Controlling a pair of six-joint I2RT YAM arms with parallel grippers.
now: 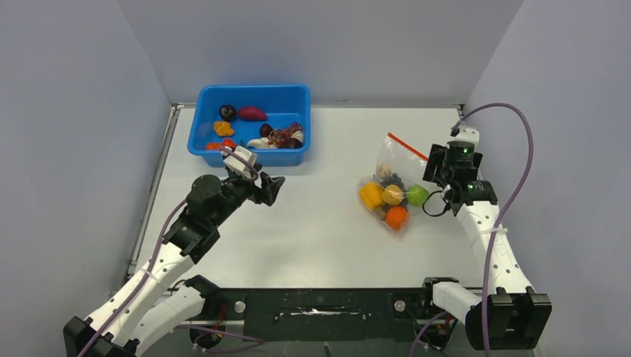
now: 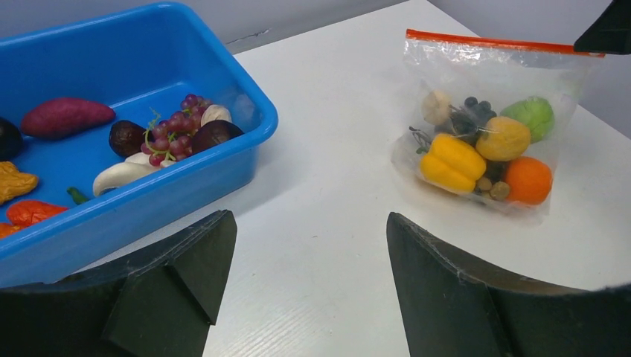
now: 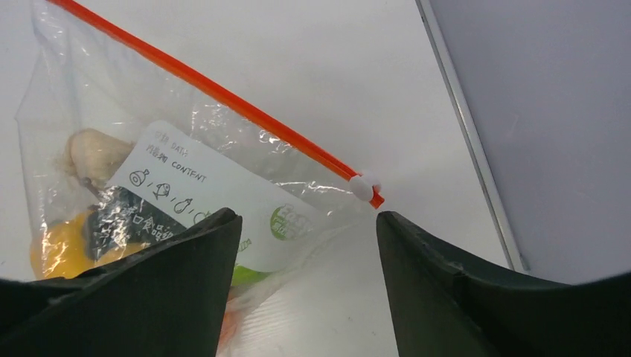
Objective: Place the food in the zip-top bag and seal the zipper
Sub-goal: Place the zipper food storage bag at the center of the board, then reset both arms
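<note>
The clear zip-top bag [image 1: 391, 167] lies on the white table right of centre, also in the left wrist view [image 2: 484, 74] and the right wrist view [image 3: 186, 141]. Inside are a yellow pepper [image 2: 451, 161], a yellow ball [image 2: 503, 138], a green piece [image 2: 530, 116], an orange [image 2: 527, 180] and dark pieces [image 2: 469, 119]. The red-orange zipper [image 3: 216, 100] runs along the far edge, its white slider [image 3: 362, 187] at the right end. My right gripper [image 3: 305, 245] is open over the bag's right corner, holding nothing. My left gripper [image 2: 309, 253] is open and empty in front of the bin's right half.
A blue plastic bin [image 1: 253, 152] at the back left holds more toy food: a purple sweet potato [image 2: 65, 117], grapes [image 2: 175, 126], garlic [image 2: 119, 175] and orange pieces. Grey walls enclose the table on three sides. The table's right edge rail [image 3: 465, 126] is near the slider.
</note>
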